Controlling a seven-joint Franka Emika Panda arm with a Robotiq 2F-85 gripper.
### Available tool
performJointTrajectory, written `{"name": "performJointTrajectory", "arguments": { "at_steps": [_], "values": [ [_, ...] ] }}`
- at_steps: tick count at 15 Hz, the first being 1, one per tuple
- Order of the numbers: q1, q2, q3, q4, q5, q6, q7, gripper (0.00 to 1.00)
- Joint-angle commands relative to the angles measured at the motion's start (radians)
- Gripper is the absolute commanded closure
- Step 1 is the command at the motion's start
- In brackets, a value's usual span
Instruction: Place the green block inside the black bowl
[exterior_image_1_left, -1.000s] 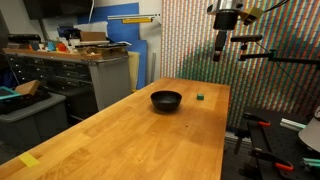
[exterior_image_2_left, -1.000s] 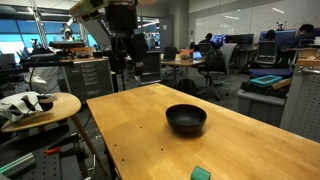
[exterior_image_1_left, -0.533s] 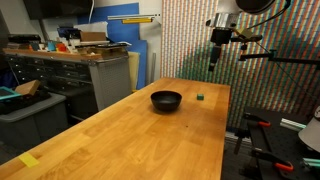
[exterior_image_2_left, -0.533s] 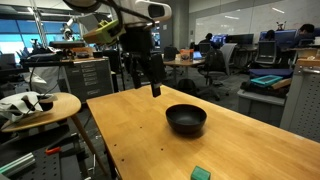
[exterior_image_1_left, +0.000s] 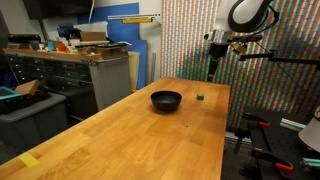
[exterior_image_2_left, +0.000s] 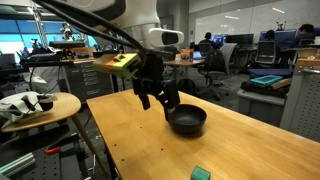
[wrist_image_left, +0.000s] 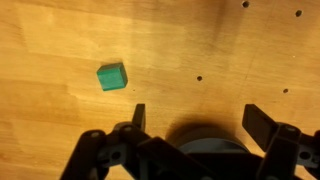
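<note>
The green block (exterior_image_1_left: 201, 97) is a tiny cube on the wooden table, just beside the black bowl (exterior_image_1_left: 166, 100). In an exterior view the block (exterior_image_2_left: 201, 173) lies near the table's near edge, with the bowl (exterior_image_2_left: 186, 120) behind it. In the wrist view the block (wrist_image_left: 112, 76) sits at the upper left, and the bowl's rim (wrist_image_left: 205, 140) shows between the fingers. My gripper (wrist_image_left: 200, 118) is open and empty. It hangs in the air well above the table (exterior_image_1_left: 212, 70), off to the bowl's side.
The long wooden table (exterior_image_1_left: 130, 135) has a yellow tape mark (exterior_image_1_left: 30, 160) at its near corner. Cabinets and clutter (exterior_image_1_left: 60, 70) stand beside it. A round side table (exterior_image_2_left: 40, 105) with objects stands near the table's end.
The arm has come down from high above the table toward the bowl and block. The block and bowl have not moved.
</note>
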Motion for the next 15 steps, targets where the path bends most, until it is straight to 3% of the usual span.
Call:
{"name": "performJointTrajectory", "arguments": {
  "at_steps": [1, 10, 15],
  "values": [
    [-0.015, 0.08, -0.024, 0.014, -0.007, 0.081, -0.098, 0.0],
    [-0.051, 0.319, -0.032, 0.066, 0.07, 0.267, -0.263, 0.0],
    [-0.095, 0.434, 0.015, 0.121, 0.158, 0.352, -0.321, 0.0]
  ]
}}
